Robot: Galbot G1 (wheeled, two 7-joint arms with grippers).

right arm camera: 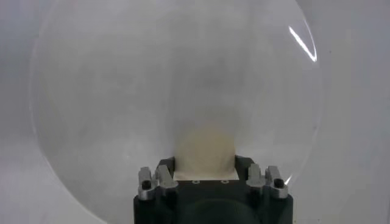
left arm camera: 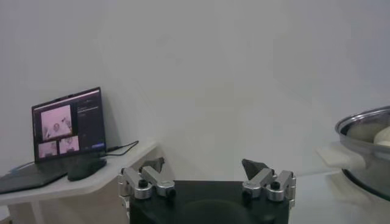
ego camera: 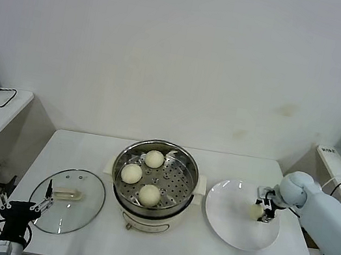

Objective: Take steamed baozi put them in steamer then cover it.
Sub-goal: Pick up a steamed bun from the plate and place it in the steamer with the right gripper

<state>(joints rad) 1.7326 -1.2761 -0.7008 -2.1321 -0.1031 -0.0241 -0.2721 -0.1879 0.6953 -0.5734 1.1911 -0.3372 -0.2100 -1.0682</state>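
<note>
The steel steamer (ego camera: pixel 192 171) stands mid-table with three creamy baozi (ego camera: pixel 154 159) on its hole-dotted tray. The fourth baozi (ego camera: pixel 256 211) lies on the white plate (ego camera: pixel 232 227) to the steamer's right. My right gripper (ego camera: pixel 264 209) is down at the plate, shut on this baozi. In the right wrist view the baozi (right arm camera: pixel 204 149) fills the gap of the right gripper (right arm camera: pixel 205 163) over the plate (right arm camera: pixel 152 79). My left gripper (ego camera: pixel 25 203) is parked, open and empty, at the table's front left corner beside the glass lid (ego camera: pixel 68 201); it also shows in the left wrist view (left arm camera: pixel 205 167).
The lid lies flat left of the steamer, white handle up. The steamer's side and handle (left arm camera: pixel 365 152) show in the left wrist view. Side desks with laptops (left arm camera: pixel 67 131) stand off both ends of the table.
</note>
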